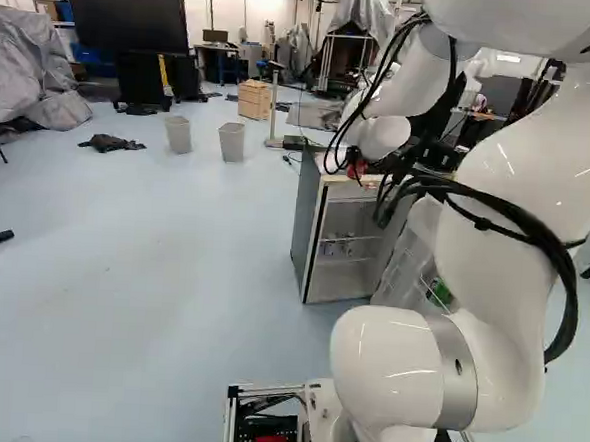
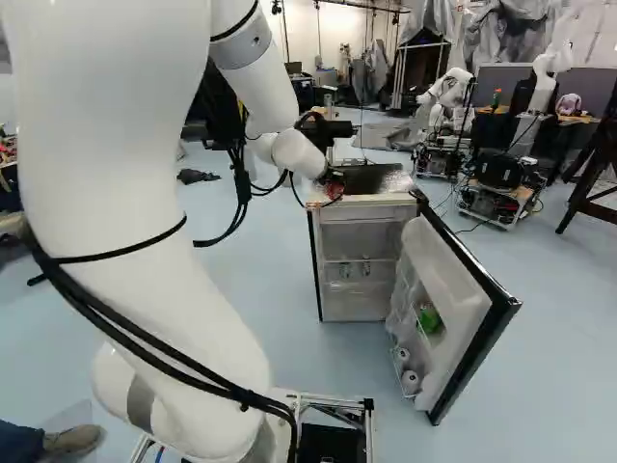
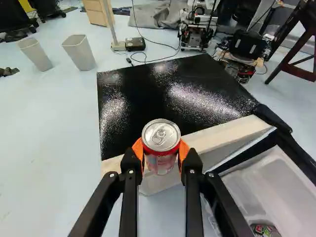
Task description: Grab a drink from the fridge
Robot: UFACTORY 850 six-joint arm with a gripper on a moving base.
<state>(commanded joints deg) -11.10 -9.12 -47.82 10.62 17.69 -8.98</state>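
Jaws closed on a red/silver can (image 3: pixel 161 143), orange pads (image 3: pixel 138 149) on both sides, approx. by the near edge of the black fridge top (image 3: pixel 148 89). Fridge door (image 2: pixel 448 280) swung open to the right, blocking that side, w/ a green item (image 2: pixel 429 318) in its rack. 2 bins (image 3: pixel 79 52) far left. Only L base view has the big dark screen (image 1: pixel 127 15), far left; only R base view, white round items (image 2: pixel 410 378) low in the door.

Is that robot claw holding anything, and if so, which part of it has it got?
Yes, a drink can, held by its body from two opposite sides, below its top rim, between the orange pads of the gripper.
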